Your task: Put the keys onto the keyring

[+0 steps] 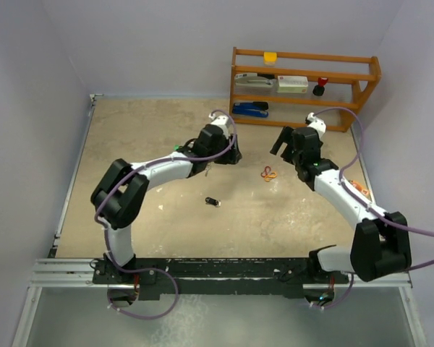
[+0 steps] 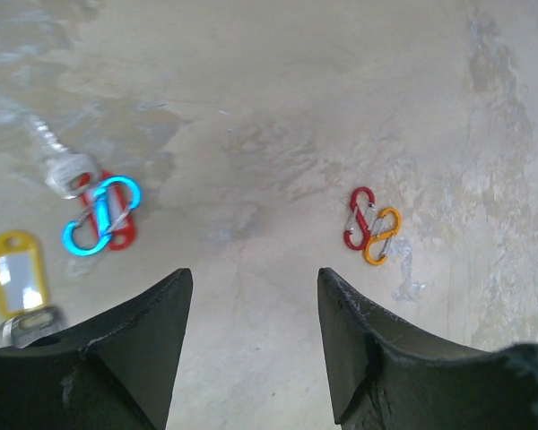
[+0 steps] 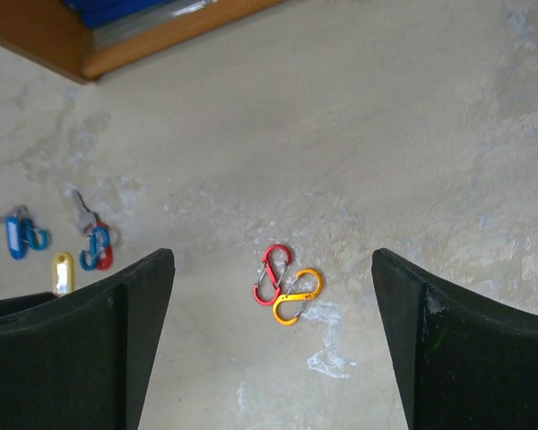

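Observation:
Two linked S-shaped clips, one red and one orange (image 3: 287,285), lie on the table right under my right gripper (image 3: 271,255), which hangs open above them with nothing between its fingers. My left gripper (image 2: 253,273) is open too and empty, with the same clips (image 2: 372,224) ahead to its right. A red-headed key with a blue clip (image 2: 103,215) and a yellow-headed key (image 2: 16,273) lie to its left. A blue-headed key (image 3: 18,235) lies farther off. A black key (image 1: 213,202) lies alone nearer the arm bases. A keyring as such is out of view.
A wooden shelf (image 1: 304,87) stands at the back right with a blue stapler (image 1: 250,109) and other small items on it. Its base edge (image 3: 117,45) is close behind the right gripper. Both arms reach over the table, with a clear gap between the grippers.

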Available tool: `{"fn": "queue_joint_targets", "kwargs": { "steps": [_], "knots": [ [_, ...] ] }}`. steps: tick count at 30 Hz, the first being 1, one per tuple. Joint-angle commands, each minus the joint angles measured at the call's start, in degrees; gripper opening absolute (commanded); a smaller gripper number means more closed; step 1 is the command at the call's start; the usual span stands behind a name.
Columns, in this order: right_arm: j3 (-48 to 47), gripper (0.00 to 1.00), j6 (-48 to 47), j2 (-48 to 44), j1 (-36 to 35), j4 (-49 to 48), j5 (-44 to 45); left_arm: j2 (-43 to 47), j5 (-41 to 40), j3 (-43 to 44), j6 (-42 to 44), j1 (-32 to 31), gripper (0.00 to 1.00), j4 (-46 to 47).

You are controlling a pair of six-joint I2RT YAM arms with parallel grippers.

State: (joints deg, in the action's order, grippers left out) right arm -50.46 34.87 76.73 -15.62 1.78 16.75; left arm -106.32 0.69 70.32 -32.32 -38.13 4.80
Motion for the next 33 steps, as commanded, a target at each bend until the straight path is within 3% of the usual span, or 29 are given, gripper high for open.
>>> {"fn": "queue_joint_targets", "kwargs": {
  "steps": [1, 9, 15, 33],
  "knots": [
    [2.4, 0.96, 1.0, -5.3, 0.9, -4.9, 2.7, -4.6, -1.8, 8.2, 5.7, -4.5, 0.56, -1.9],
    [3.8, 1.00, -1.6, -13.7, 1.5, -5.4, 4.8, -14.4, -5.1, 18.9, 11.3, -10.3, 0.56, -7.8],
    [5.0, 1.00, -2.5, -19.9, 1.6, -5.6, 7.0, -17.8, -6.7, 21.5, 12.8, -11.6, 0.55, -8.3],
    [5.1, 1.00, -2.9, -23.0, 2.0, -5.3, 7.8, -24.3, -6.1, 27.4, 14.7, -12.8, 0.55, -7.9]
  ]
}}
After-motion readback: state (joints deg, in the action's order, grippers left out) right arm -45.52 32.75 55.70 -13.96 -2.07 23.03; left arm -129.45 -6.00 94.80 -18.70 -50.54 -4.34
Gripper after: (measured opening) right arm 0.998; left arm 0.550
